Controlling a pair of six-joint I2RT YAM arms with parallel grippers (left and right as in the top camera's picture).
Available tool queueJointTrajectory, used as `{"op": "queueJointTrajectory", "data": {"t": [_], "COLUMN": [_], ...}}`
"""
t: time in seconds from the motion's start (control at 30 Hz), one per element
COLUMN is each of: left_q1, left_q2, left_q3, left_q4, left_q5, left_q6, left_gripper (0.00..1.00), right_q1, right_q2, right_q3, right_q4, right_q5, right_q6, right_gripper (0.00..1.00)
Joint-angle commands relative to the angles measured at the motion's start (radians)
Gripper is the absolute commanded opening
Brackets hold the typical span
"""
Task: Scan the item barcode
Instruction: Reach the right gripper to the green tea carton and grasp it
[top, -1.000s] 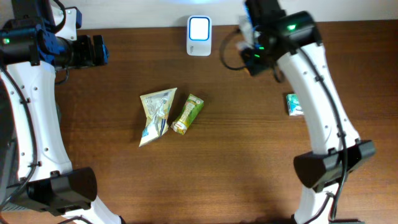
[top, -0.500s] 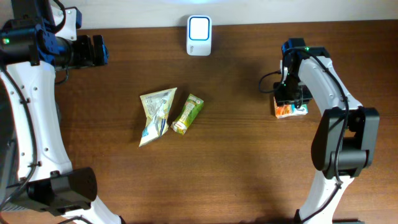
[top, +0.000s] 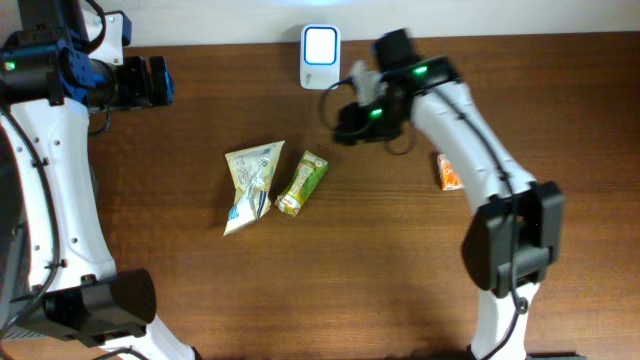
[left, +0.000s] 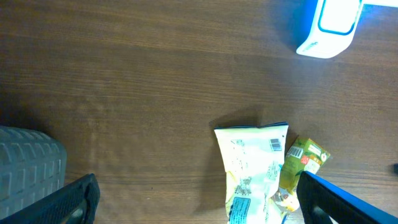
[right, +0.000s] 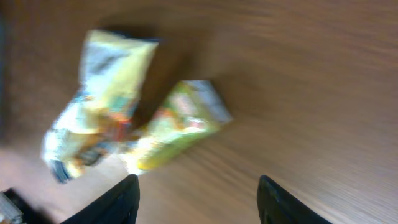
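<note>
The white barcode scanner (top: 320, 45) stands at the table's back edge and also shows as the scanner (left: 329, 25) in the left wrist view. A yellow-white pouch (top: 250, 185) and a green pouch (top: 302, 183) lie side by side mid-table. In the left wrist view the pouch (left: 252, 174) shows a small barcode near its top corner. A small orange pack (top: 448, 172) lies to the right, partly under the right arm. My right gripper (top: 342, 125) hovers open and empty between the scanner and the green pouch (right: 177, 127). My left gripper (top: 155, 82) hangs open at the far left, holding nothing.
A grey ribbed block (left: 31, 168) sits at the left edge of the left wrist view. The right wrist view is motion-blurred. Bare brown tabletop (top: 380, 260) runs along the front.
The right gripper opened over the orange pack at the right, left it on the table and swung left toward the pouches. The left arm has not moved.
</note>
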Motion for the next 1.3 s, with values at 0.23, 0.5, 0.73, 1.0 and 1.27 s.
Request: {"op": "queueJointTrajectory", "data": {"t": [0.23, 0.5, 0.73, 1.0, 1.27], "left_q1": [0.005, 0.005, 0.005, 0.005, 0.005], "left_q2": [0.003, 0.003, 0.003, 0.003, 0.003], "left_q3": [-0.002, -0.002, -0.002, -0.002, -0.002], "left_q4": [0.002, 0.002, 0.002, 0.002, 0.002], "left_q5": [-0.001, -0.001, -0.001, -0.001, -0.001], "left_q6": [0.005, 0.005, 0.005, 0.005, 0.005], "left_gripper": [0.99, 0.99, 0.99, 0.99, 0.99], "right_q1": [0.267, 0.289, 0.184, 0.058, 0.034], "right_q2": [0.113, 0.176, 0.172, 0.053, 0.048], "right_q3": [-0.017, -0.017, -0.009, -0.007, -0.013], "right_q4": [0.169, 0.080, -0.105, -0.136, 0.114], "right_q5": [0.052, 0.129, 0.187, 0.132, 0.095], "right_q6": [0.342, 0.355, 0.212, -0.140, -0.356], "right_gripper": [0.17, 0.17, 0.17, 0.25, 0.51]}}
